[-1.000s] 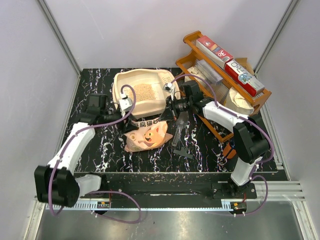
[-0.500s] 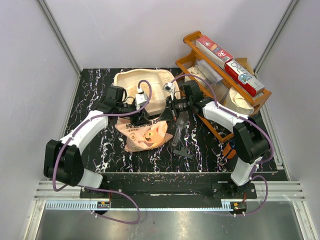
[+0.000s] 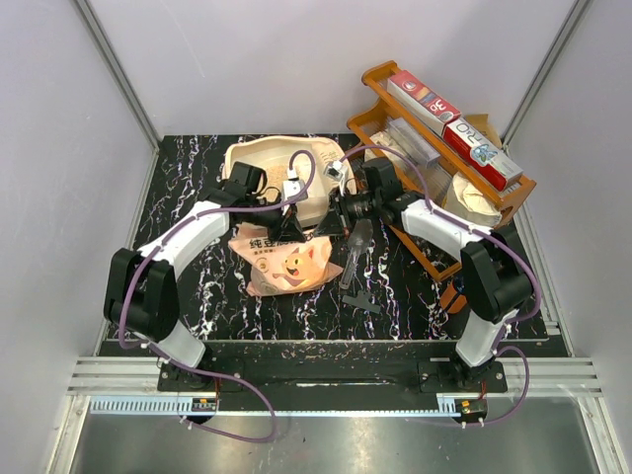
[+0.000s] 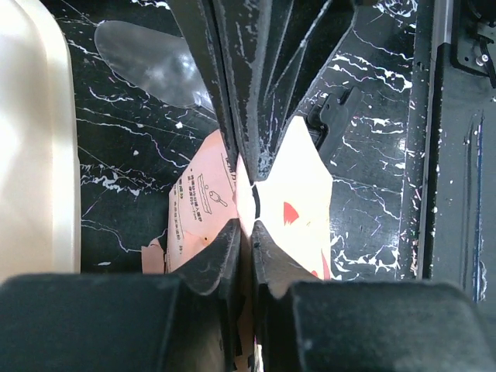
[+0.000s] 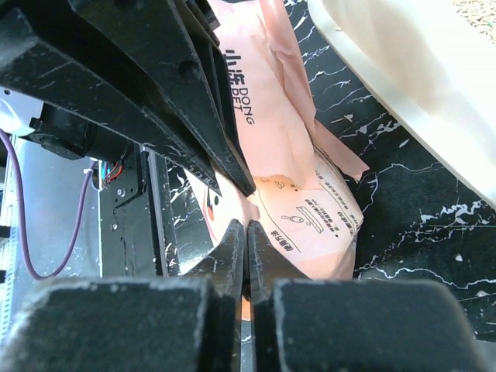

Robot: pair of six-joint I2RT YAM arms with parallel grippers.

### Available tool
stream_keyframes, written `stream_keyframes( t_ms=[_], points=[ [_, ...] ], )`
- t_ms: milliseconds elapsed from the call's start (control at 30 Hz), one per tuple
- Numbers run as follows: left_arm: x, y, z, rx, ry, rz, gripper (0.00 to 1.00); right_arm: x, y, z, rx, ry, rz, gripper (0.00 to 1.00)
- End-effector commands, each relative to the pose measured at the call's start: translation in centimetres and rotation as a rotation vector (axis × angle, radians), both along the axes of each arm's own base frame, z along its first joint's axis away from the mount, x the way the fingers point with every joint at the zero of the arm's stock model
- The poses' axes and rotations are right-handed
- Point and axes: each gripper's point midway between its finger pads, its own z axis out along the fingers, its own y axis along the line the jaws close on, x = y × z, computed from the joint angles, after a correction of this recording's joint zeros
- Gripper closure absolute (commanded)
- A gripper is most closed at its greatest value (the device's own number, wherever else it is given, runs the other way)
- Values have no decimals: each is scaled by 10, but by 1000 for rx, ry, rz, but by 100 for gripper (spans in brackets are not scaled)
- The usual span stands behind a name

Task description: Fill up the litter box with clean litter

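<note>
Top external: litter box (image 3: 259,158) lay just behind both claws; L gripper (image 4: 252,232) & R gripper (image 5: 246,232) each pinched tight on pink bag (image 3: 286,265) top edge.

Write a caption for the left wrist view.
Left gripper pinches the top of the pink bag, facing the right gripper, beside the litter box.
</note>
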Motion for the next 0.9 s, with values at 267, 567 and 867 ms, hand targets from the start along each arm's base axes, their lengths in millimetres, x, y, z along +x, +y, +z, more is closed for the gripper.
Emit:
stream_keyframes(
  t_ms=[267, 567, 867],
  points=[
    [2, -7, 16, -50, 104, 57, 100, 15, -75, 53, -201, -489, -140, 43],
    [-1, -5, 12, -37, 131, 78, 100, -68, -134, -37, -487, -317, 61, 38],
    [-4, -5, 11, -36, 141, 76, 100, -97, -143, -98, -583, -173, 225, 40]
  ],
)
